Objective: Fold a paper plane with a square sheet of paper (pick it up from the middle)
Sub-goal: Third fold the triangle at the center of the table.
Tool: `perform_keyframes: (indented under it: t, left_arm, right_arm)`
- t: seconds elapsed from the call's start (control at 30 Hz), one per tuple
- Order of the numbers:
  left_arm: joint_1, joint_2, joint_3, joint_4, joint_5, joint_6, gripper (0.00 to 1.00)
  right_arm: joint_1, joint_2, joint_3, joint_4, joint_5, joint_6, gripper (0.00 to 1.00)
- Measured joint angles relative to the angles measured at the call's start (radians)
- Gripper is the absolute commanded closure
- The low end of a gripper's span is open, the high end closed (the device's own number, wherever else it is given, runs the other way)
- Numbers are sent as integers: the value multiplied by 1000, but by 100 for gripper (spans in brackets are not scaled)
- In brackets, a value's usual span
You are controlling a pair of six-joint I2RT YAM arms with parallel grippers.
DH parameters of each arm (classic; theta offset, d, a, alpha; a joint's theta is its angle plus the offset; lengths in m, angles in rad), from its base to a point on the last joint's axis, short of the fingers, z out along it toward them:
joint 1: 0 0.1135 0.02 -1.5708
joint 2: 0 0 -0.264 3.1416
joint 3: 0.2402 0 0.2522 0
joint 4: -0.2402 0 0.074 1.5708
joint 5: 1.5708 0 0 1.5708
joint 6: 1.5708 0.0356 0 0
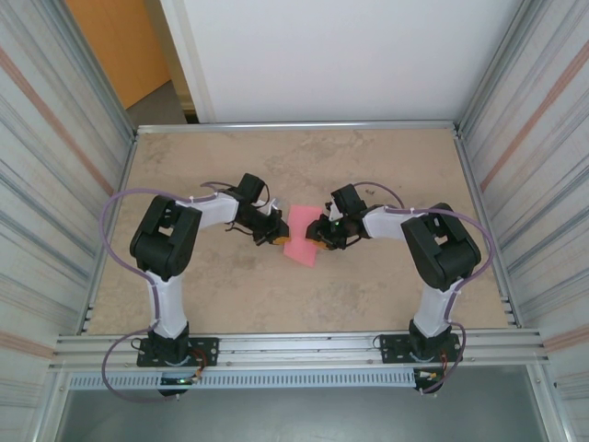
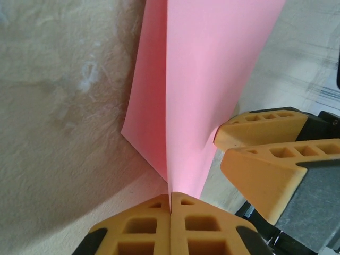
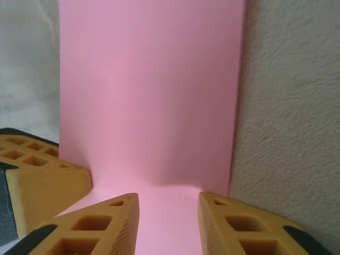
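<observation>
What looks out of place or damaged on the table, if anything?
Nothing is torn or spilled. The pink sheet does not lie flat: it rises in a sharp ridge that runs into the shut left claw. The right claw stands open at the sheet's opposite side.

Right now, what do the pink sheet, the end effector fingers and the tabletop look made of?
The square sheet of paper: thin matte pink paper; it holds a sharp crease.
The end effector fingers: hard yellow plastic, likely printed, with hollow pockets and ribbed faces.
The tabletop: mottled beige, matte, rough-looking; stone-patterned laminate or board, can't tell.
</observation>
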Motion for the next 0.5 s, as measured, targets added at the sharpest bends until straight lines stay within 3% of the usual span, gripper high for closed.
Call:
perform_keyframes:
  t: [0.1, 0.2, 0.37, 0.5]
  left_arm:
    - [0, -3, -5, 6, -3, -11, 97]
    - [0, -22, -34, 29, -10, -38, 97]
    - [1, -62, -80, 58, -31, -105, 98]
    - [0, -93, -108, 70, -50, -158, 97]
  right_arm:
    - [0, -40, 0, -33, 41, -50, 41]
    - [0, -126, -11, -47, 95, -112, 31]
    - [32, -288, -49, -43, 214, -223, 22]
    - [142, -373, -122, -8, 362, -329, 20]
